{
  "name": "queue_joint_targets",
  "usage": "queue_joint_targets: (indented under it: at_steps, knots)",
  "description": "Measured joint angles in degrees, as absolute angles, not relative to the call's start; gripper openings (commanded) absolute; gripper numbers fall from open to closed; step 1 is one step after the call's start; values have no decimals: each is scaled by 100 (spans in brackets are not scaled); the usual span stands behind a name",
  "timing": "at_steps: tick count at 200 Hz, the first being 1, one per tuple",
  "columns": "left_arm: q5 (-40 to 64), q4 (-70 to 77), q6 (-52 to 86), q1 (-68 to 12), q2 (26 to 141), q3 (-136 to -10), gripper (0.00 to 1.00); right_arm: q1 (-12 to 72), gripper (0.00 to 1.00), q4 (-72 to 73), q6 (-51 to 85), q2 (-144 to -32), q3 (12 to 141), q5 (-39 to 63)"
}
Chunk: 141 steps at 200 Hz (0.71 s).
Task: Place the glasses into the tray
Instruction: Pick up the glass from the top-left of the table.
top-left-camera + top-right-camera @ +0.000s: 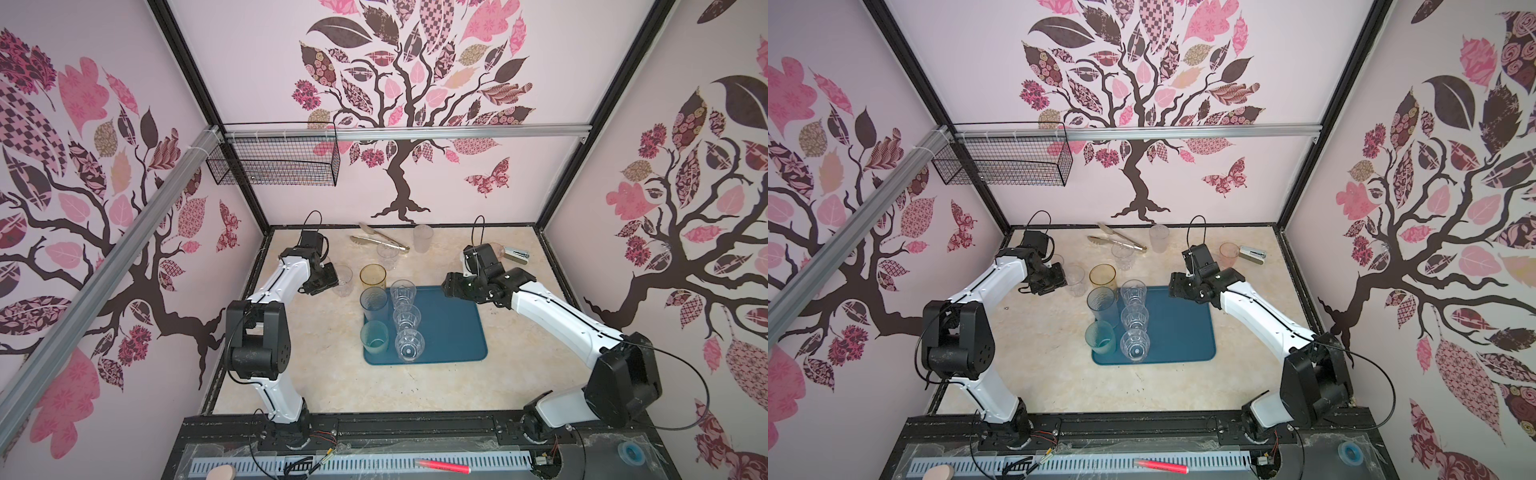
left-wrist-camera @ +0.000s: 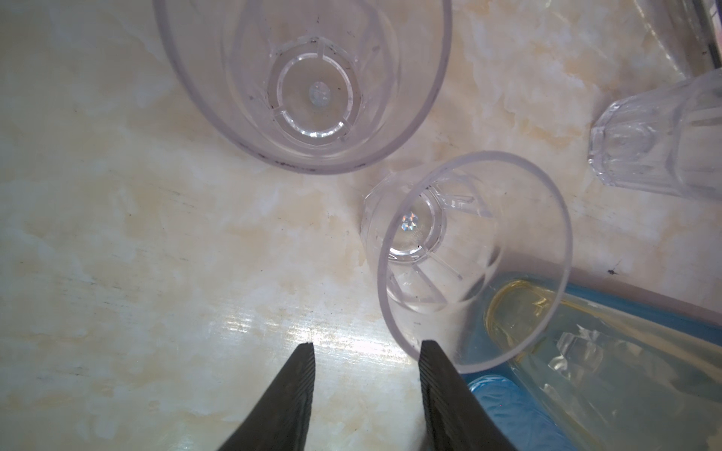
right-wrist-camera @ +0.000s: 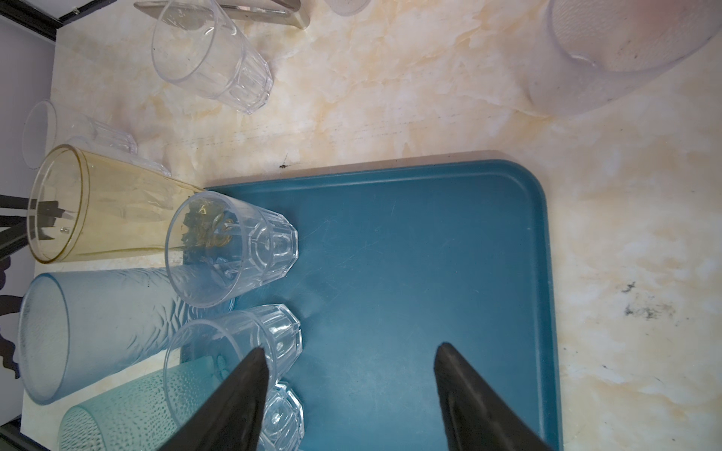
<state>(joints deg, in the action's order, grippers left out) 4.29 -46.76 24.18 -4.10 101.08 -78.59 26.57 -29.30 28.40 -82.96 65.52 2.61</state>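
Teal plastic tray [image 1: 449,328] lay mid-table, seen from above. Six glasses stood on it: three faceted glasses [image 1: 403,291] in a line from twelve to six o'clock, a blue glass [image 1: 374,303] and a green glass [image 1: 375,336] along the nine o'clock edge, and an amber glass [image 1: 372,276] at the eleven o'clock corner.

The left arm [image 1: 286,270] bent at the elbow and reached to ten o'clock of the tray. The left gripper [image 2: 367,347] was parted with bare table [image 2: 156,273] between its fingers [image 2: 441,390]. One finger was at the rim of a clear glass [image 2: 472,261] standing on the table beside the amber glass.

The right arm [image 1: 552,311] stretched in from four o'clock. The right gripper [image 3: 351,351] hung over the tray's one o'clock corner, spread wide and empty.

Off the tray, a frosted glass [image 1: 423,238] and tongs [image 1: 380,241] sat at twelve o'clock, and a pink glass [image 1: 1229,254] and stapler [image 1: 517,254] at one o'clock. Any print on the stapler was too small to read.
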Motion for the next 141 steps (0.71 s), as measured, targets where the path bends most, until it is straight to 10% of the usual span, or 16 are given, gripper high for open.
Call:
queue_joint_targets:
  at_steps: [141]
  knots:
    - [331, -4458, 2458, -471, 10621, -8005, 23, 2657, 69, -2928, 2849, -8291, 6368, 217]
